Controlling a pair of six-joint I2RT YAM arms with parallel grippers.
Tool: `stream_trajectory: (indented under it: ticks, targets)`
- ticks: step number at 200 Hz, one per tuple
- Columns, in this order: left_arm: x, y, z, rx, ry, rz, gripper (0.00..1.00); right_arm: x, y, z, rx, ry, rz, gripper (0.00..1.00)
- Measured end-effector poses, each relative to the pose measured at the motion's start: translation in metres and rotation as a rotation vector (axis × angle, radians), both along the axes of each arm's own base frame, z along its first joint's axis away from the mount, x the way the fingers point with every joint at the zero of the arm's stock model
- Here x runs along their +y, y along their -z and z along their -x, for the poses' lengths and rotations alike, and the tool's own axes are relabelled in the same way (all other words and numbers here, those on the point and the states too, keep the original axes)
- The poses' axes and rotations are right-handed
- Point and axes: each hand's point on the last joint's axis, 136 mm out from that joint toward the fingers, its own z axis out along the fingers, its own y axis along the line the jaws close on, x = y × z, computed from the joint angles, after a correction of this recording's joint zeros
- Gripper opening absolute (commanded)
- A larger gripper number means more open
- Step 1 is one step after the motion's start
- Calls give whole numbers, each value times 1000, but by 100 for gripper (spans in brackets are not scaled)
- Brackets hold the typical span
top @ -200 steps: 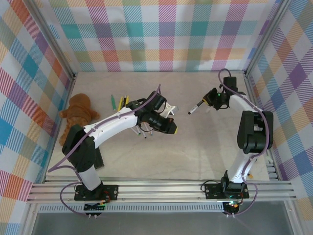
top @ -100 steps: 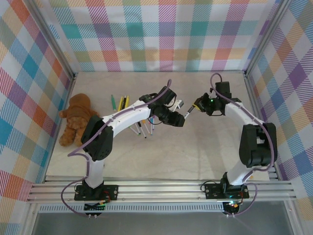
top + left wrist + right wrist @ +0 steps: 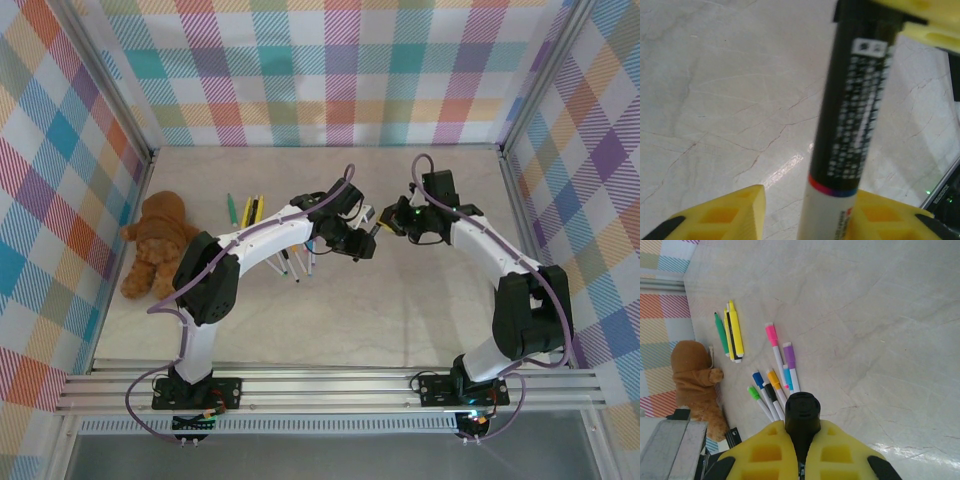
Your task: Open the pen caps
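Nearest me, loose markers (image 3: 773, 378) lie fanned on the table (image 3: 880, 315), coloured caps (image 3: 771, 334) all on. Just past them the right gripper (image 3: 801, 432) is clamped on a black-capped marker (image 3: 855, 115). The left gripper (image 3: 810, 210) straddles its barrel, jaws apart. Farther back lie highlighters (image 3: 734, 330).

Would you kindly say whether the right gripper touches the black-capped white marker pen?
Touching. The right wrist view shows the right gripper shut on the black-capped white marker pen, yellow fingers pressed against its black end.
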Motion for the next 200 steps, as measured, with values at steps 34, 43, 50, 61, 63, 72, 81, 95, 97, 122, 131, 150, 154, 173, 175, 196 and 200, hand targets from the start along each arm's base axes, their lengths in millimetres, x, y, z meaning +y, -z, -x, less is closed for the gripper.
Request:
stream_trajectory:
  ticks: [34, 43, 50, 61, 63, 72, 81, 95, 97, 122, 131, 150, 154, 173, 175, 196, 200]
  targets:
    - [-6, -3, 7, 15, 41, 30, 6, 4, 3, 3, 8, -10, -19, 0]
    - [-7, -3, 9, 19, 45, 33, 0, 5, 2, 4, 10, -15, -25, 0]
    - [-7, -2, 9, 21, 46, 36, 0, 6, 2, 4, 10, -19, -29, 0]
    - [-7, 0, 10, 20, 49, 40, 0, 7, 3, 4, 14, -23, -31, 0]
    - [-7, 0, 10, 21, 49, 41, 0, 7, 3, 5, 15, -25, -31, 0]
    - [-6, 2, 10, 19, 50, 41, 0, 7, 5, 5, 20, -29, -30, 2]
    - [-5, 4, 11, 21, 50, 40, 0, 8, 8, 6, 28, -33, -28, 13]
    - [-4, 7, 14, 26, 52, 41, 0, 8, 12, 7, 40, -38, -22, 23]
    - [-4, 7, 15, 28, 53, 42, 0, 8, 13, 7, 38, -42, -20, 23]
    - [0, 9, 19, 37, 55, 40, 0, 10, 16, 9, 49, -48, -14, 29]
    - [0, 8, 21, 39, 56, 41, 0, 10, 17, 9, 51, -48, -13, 29]
    - [0, 7, 21, 40, 58, 43, 0, 10, 18, 9, 52, -49, -13, 29]
    - [0, 7, 21, 40, 58, 44, 0, 11, 18, 9, 52, -50, -13, 29]
    - [0, 6, 21, 39, 59, 46, 0, 13, 20, 6, 55, -55, -14, 29]
    - [0, 6, 21, 39, 59, 46, 0, 13, 20, 6, 56, -55, -15, 29]
    - [0, 6, 22, 41, 59, 45, 0, 16, 24, 4, 59, -60, -15, 21]
    - [1, 6, 22, 42, 59, 45, 0, 16, 24, 4, 57, -62, -15, 15]
